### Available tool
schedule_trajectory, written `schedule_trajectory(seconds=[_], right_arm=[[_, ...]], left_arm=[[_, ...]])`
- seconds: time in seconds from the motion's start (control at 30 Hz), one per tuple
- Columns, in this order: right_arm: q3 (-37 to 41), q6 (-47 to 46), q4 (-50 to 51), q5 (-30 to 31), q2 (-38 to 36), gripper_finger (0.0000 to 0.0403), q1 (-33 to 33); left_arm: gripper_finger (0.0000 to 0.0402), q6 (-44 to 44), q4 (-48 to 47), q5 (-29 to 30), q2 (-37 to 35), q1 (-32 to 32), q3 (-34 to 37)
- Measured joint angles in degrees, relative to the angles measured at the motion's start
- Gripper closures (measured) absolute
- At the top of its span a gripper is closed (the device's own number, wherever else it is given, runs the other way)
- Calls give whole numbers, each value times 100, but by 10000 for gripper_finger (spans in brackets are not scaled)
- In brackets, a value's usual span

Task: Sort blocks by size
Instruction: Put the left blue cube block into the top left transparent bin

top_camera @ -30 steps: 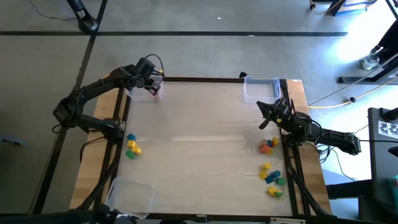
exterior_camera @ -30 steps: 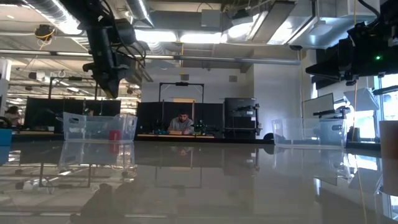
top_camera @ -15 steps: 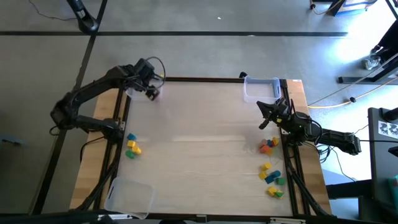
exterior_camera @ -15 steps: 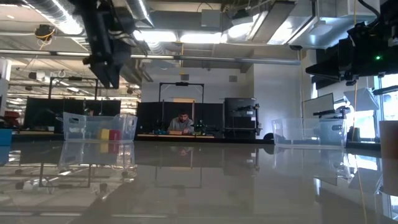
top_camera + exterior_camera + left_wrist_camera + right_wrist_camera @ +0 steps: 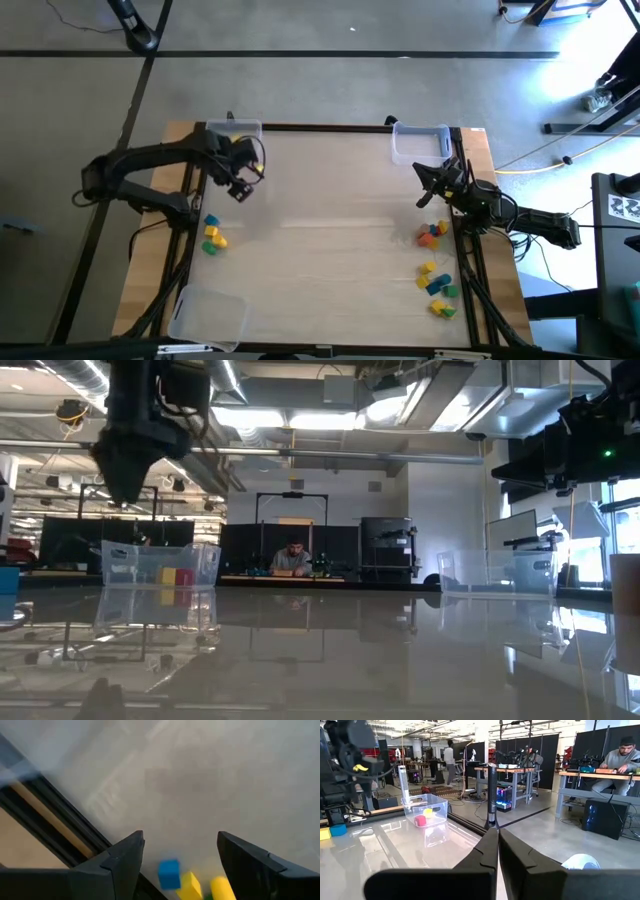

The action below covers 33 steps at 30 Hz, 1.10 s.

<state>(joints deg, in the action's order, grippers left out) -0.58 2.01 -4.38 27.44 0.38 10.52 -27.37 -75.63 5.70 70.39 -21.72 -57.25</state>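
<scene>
From above, the left gripper [image 5: 240,182] hung over the pale wooden table [image 5: 330,250], just beside the clear plastic tray [image 5: 232,131] at the far left corner, and its jaws stood released with nothing between them. The small wooden blocks [image 5: 213,234] lay in two groups: a few yellow, blue and green ones near the left edge, and a bigger group of orange, yellow, blue and green ones [image 5: 436,275] along the right edge. The right gripper [image 5: 428,190] waited near the second clear tray [image 5: 418,143] at the far right corner, its jaws clenched on nothing.

From table height, the left arm hung high over the first tray [image 5: 158,563], where one yellow and one red cube [image 5: 176,575] already sat.

The left wrist camera looked down between the parted fingers [image 5: 125,855] at a blue cube [image 5: 169,872] and two yellow ones [image 5: 189,885] on the table.

The right wrist camera showed its two fingers [image 5: 492,847] pressed together, and far off the tray with the red and yellow cubes [image 5: 423,813].

I judged the cubes to be light, stiff and not fragile, with smooth painted faces that can slip or twist. The best hold seemed on two opposite flat faces, low and centred, one cube at a time, since neighbours lay very close.
</scene>
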Motion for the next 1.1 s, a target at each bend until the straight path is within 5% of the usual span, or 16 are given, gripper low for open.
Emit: schedule_trajectory(seconds=[0.4, 1.1], right_arm=[[0, 300, -171, 4, 2, 386, 0], [0, 285, -89, 2, 2, 386, 0]], left_arm=[[160, -721, -384, -531, 479, 724, 656], [160, -1371, -587, -977, 1545, 938, 1160]])
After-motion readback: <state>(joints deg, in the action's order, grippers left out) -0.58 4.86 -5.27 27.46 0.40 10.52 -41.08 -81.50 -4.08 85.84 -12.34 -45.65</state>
